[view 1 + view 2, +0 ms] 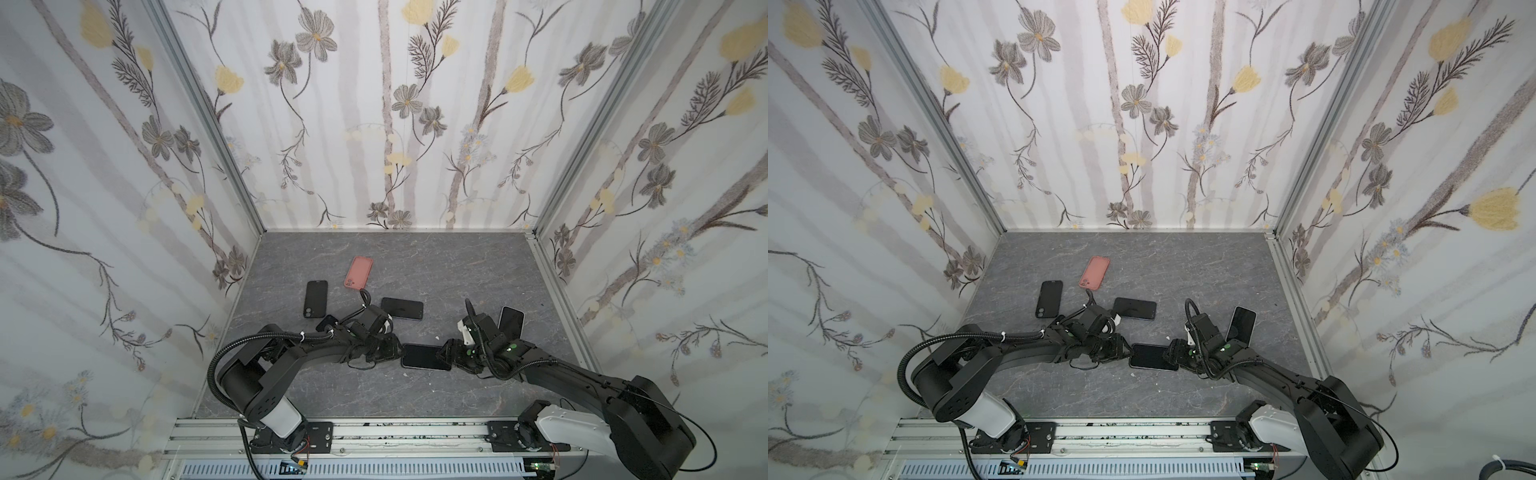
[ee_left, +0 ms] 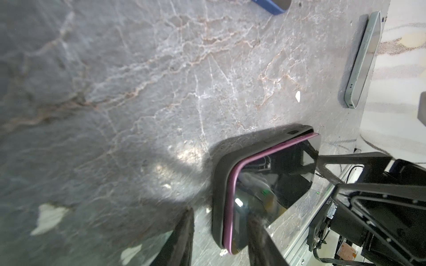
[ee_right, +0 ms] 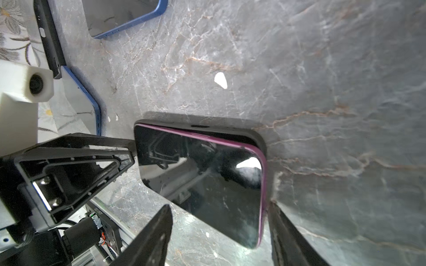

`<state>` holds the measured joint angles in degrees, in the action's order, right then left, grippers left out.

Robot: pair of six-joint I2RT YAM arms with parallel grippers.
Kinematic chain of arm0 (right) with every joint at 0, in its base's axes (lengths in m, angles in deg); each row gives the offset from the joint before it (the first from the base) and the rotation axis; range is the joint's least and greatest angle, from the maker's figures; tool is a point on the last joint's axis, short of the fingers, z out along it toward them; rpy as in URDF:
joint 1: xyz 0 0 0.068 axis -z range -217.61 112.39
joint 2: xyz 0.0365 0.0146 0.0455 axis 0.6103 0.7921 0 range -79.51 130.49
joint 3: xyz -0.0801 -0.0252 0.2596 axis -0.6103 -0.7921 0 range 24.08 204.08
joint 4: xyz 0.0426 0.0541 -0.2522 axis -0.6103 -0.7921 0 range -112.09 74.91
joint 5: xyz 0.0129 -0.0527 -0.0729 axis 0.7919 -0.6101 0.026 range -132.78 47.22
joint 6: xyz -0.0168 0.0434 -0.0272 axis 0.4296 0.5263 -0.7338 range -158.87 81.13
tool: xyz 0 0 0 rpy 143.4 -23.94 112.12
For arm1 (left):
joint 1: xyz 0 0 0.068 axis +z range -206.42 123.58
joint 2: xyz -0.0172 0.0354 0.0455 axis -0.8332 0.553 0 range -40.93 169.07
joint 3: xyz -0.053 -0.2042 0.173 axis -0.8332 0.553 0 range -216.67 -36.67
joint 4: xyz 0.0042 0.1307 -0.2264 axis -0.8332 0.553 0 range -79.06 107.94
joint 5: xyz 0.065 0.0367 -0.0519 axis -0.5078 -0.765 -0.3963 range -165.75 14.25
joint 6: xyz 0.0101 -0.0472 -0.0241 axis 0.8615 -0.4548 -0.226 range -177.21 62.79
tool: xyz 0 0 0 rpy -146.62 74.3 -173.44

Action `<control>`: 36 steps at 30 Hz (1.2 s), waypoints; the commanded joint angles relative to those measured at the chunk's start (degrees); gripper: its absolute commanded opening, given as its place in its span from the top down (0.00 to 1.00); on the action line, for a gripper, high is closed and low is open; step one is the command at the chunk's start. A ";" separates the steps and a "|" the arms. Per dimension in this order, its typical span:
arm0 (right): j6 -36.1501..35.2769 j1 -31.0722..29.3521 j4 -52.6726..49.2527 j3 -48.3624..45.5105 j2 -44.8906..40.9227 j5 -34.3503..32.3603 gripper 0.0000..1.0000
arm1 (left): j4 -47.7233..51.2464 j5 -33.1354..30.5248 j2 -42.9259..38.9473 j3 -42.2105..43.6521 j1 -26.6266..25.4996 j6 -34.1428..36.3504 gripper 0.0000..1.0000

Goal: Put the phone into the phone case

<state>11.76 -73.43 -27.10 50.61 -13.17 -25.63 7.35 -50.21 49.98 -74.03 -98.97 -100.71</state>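
Closest to the right wrist camera, the right gripper (image 3: 220, 206) has its fingers (image 3: 159, 232) spread wide, straddling one short end of the phone (image 3: 202, 179) without clamping it. At the opposite end the left gripper (image 2: 220, 213) holds its fingers part-way apart around the edge; whether they press on it cannot be told. Phone location: face up on the table (image 1: 457, 270), front centre, between both grippers, lying in the black case (image 2: 221, 184) with its purple rim proud along one long side, so seating looks incomplete. Expect a stiff, fairly dense body with slick, breakable glass and a pliable case lip; apply force at corners and rim, not mid-screen. Both arms reach low, forearms near level, converging from opposite sides
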 commanded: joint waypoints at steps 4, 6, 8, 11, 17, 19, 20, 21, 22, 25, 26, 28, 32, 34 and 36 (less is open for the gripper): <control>-1.73 -0.04 -6.28 0.48 -2.18 -1.72 0.37 | 3.07 -0.43 -0.27 -0.43 0.00 1.30 0.60; -1.92 -0.01 -6.36 -0.04 -2.68 -1.52 0.39 | 3.08 -0.30 -0.53 -0.52 -0.04 1.41 0.60; -2.03 0.02 -5.97 -0.50 -2.71 -0.63 0.42 | 3.40 0.10 -0.26 -0.91 0.01 1.76 0.60; -1.98 -0.05 -5.30 -1.16 -2.44 0.50 0.46 | 3.72 0.65 0.24 -1.35 -0.13 2.24 0.60; -1.84 -0.13 -0.84 -2.62 -0.15 0.90 0.56 | 3.76 1.08 2.79 -1.57 -0.20 3.50 0.61; -2.17 -0.11 0.55 -2.35 1.79 1.96 0.63 | 3.95 1.59 3.73 -1.87 -0.38 3.78 0.64; -2.41 -0.04 1.12 -2.23 2.77 2.48 0.65 | 3.95 1.78 3.87 -1.92 -0.50 3.78 0.64; -2.59 -0.08 1.65 -1.96 3.60 2.96 0.69 | 4.00 1.92 3.87 -1.92 -0.60 3.78 0.64; -2.87 -0.10 2.04 -1.81 4.45 3.41 0.70 | 3.95 1.92 3.87 -1.94 -0.74 3.78 0.65; -4.00 -0.22 2.16 -0.89 6.58 3.81 0.73 | 4.26 1.75 3.65 -2.00 -0.87 4.04 0.67; -4.43 -0.17 2.10 -0.53 7.14 3.81 0.75 | 4.38 1.66 3.65 -2.03 -0.96 4.02 0.68; -5.18 -0.18 1.71 0.16 8.14 3.68 0.77 | 4.56 1.79 3.66 -1.94 -1.05 4.04 0.71; -6.74 -0.28 0.24 1.58 9.48 3.68 0.79 | 5.28 1.20 3.04 -2.08 -1.39 3.95 0.72; -7.27 -0.32 -1.10 2.19 9.43 2.96 0.78 | 5.77 0.32 2.46 -2.07 -1.40 3.87 0.72; -7.68 -0.43 -2.75 2.70 8.86 1.73 0.76 | 6.25 -1.22 1.54 -1.98 -1.41 3.78 0.72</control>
<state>6.75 -73.27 -29.57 53.01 -4.60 -21.08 9.58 -49.19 52.02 -76.22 -100.00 -97.24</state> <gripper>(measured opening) 0.233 0.278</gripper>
